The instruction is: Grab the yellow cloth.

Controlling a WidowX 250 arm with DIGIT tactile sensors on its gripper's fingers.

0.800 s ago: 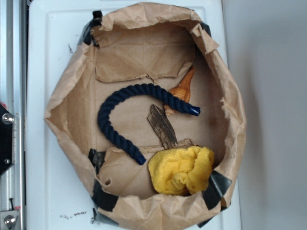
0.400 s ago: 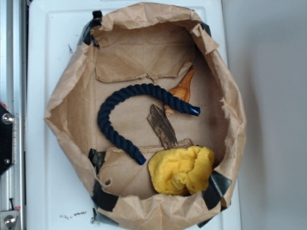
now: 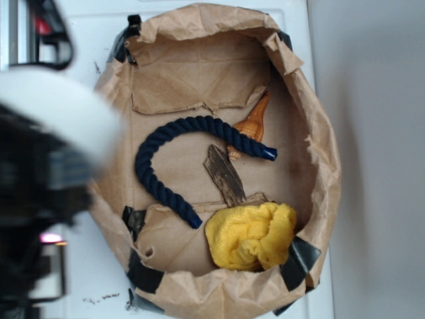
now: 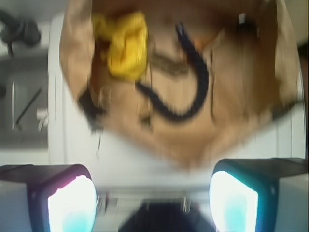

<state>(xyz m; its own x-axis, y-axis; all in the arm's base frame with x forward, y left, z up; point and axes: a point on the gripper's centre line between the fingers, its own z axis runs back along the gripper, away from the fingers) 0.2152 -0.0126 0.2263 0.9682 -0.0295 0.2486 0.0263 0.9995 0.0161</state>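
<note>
The yellow cloth [image 3: 252,236] is a fuzzy wad at the lower right inside the brown paper bag [image 3: 319,133]. In the wrist view the cloth [image 4: 126,46] lies at the upper left, far ahead of my gripper [image 4: 153,193]. The gripper is open and empty, its two glowing fingers [image 4: 72,203] wide apart, over the white surface outside the bag's rim. In the exterior view my arm [image 3: 46,166] is a large blurred black and white shape at the left edge, left of the bag.
A curved navy rope [image 3: 156,166] lies in the bag's middle. An orange-brown pointed shell [image 3: 255,123] and a brown wood piece [image 3: 224,176] lie beside it. Black tape patches mark the bag's rim. The bag sits on a white surface [image 3: 80,46].
My arm has swung into the exterior view from the left, where only its base showed before. The cloth, rope, shell and bag have not moved.
</note>
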